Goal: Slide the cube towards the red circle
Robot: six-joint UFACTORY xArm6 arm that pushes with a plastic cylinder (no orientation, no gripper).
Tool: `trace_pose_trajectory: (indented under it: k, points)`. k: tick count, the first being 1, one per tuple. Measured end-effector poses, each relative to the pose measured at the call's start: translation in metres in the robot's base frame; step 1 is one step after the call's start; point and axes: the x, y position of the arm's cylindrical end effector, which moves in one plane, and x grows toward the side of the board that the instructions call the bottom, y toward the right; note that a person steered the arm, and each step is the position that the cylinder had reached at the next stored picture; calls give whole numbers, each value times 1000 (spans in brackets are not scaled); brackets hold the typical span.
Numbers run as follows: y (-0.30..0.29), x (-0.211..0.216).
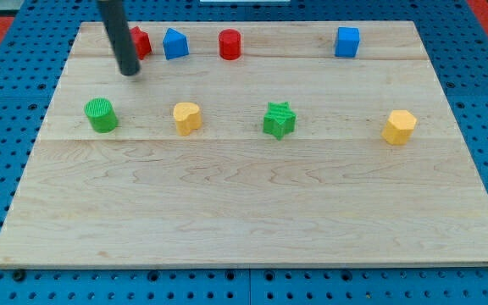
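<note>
The blue cube [346, 41] stands near the view's top right of the wooden board [252, 212]. The red circle, a short red cylinder [230, 44], stands at the top middle, well to the cube's left. My tip [130, 71] rests on the board at the top left, far left of both. It is just below a red block [141, 42] that the rod partly hides.
A blue block with a pointed top [175, 44] sits between the red block and the red cylinder. In a middle row stand a green cylinder [102, 114], a yellow heart-like block [187, 118], a green star [280, 119] and a yellow hexagon [399, 127].
</note>
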Motion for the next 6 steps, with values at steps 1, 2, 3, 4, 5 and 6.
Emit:
trace_pose_trajectory:
  k: [1,2,3,4,5,6]
  points:
    - [137,6]
    - [268,-11]
    - [339,-51]
    - [324,-90]
    - [294,-93]
    - [282,-94]
